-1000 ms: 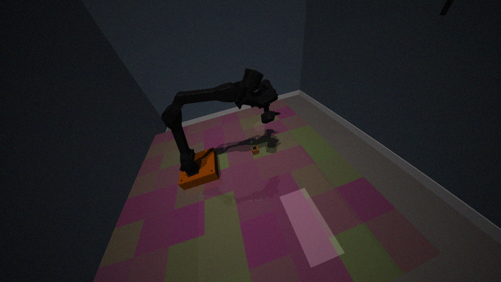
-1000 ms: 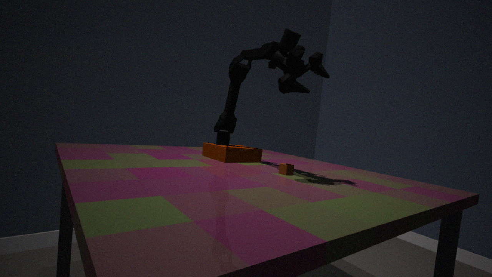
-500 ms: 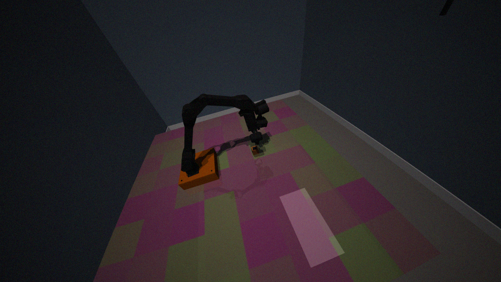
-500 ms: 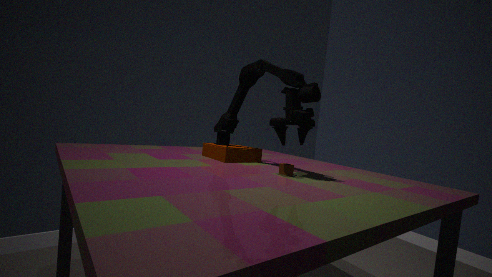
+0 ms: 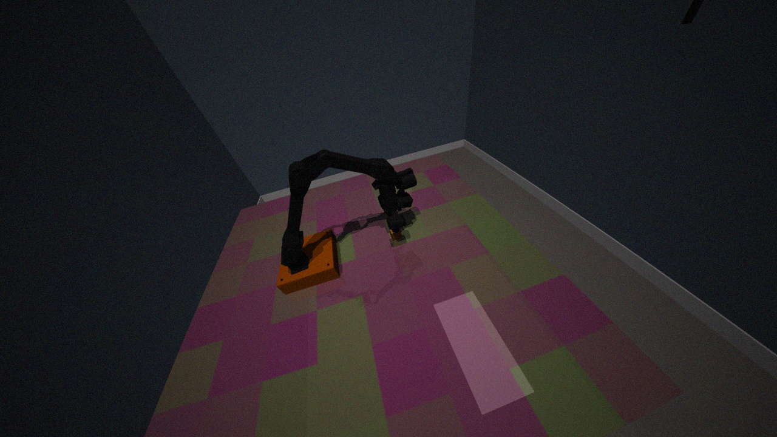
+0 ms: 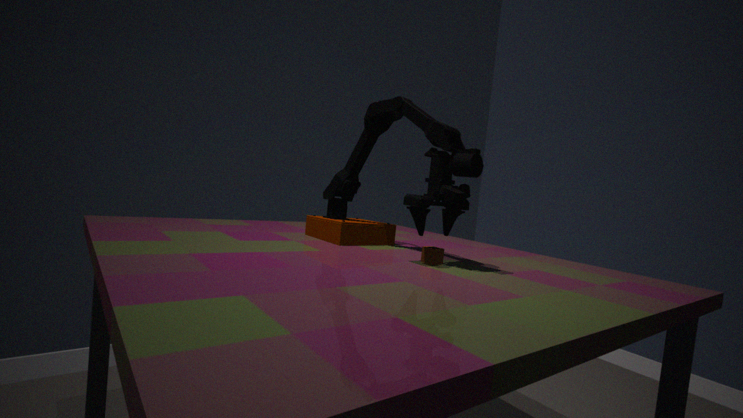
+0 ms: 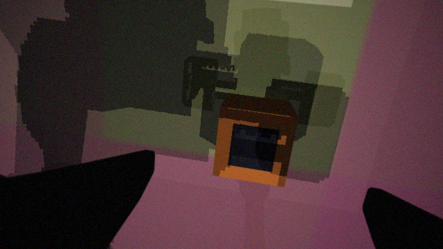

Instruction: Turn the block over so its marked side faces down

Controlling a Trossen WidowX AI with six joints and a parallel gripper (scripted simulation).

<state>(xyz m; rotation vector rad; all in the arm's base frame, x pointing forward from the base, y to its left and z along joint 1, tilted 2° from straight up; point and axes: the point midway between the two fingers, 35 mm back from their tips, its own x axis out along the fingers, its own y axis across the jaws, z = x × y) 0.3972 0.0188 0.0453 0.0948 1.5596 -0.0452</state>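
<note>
Exterior view: the black arm (image 6: 395,129) arches from its orange base (image 6: 349,230) and points its gripper (image 6: 435,227) straight down above the block (image 6: 432,255), which sits on the checkered table (image 6: 208,322). Fingertips hang well clear of the block, with open air between them and its top. The jaws are spread wide and grasp nothing. A dark shadow stretches across the tabletop just beyond the block.

Wrist view, looking down between the two dark fingers, shows the block (image 7: 254,142) resting on the boundary between a green patch and a pink patch. Its top face carries a dark square mark framed in orange, so the marked side faces up. The side face turned away from the camera reads dark brown. Shadow of the arm falls across the green patch behind and left of the block.

Top view places the gripper (image 5: 399,220) over the block (image 5: 398,234), of which only a small orange sliver shows beneath the fingers. The block lies to the right of the base (image 5: 309,266), apart from it, toward the far end of the table (image 5: 336,369). A pale bright rectangle of light lies on the tabletop nearer the camera.
</note>
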